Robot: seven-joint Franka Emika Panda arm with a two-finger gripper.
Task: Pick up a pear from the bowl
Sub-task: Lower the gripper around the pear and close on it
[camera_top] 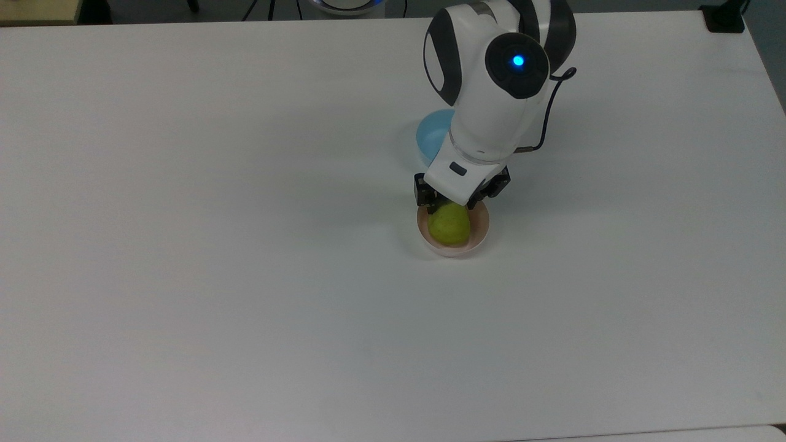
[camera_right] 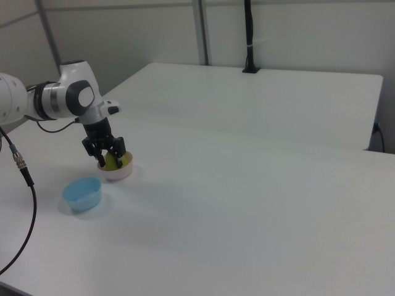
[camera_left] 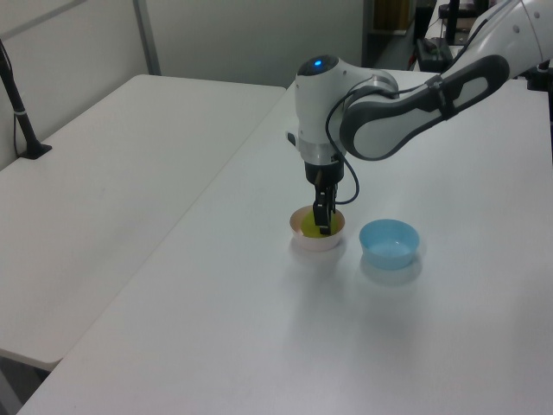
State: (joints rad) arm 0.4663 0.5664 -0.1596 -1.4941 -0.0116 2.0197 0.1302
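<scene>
Top view: claw [camera_top: 455,207] lowered over pear [camera_top: 450,226], fingers spread.

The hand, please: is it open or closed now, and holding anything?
Hand: open, fingers on either side of the pear in the pink bowl; holding nothing yet.

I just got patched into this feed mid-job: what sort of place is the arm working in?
Probably a lab or office test room: big plain white tables, grey partition walls and a clamped black pole, with the tool at a pink bowl.
</scene>
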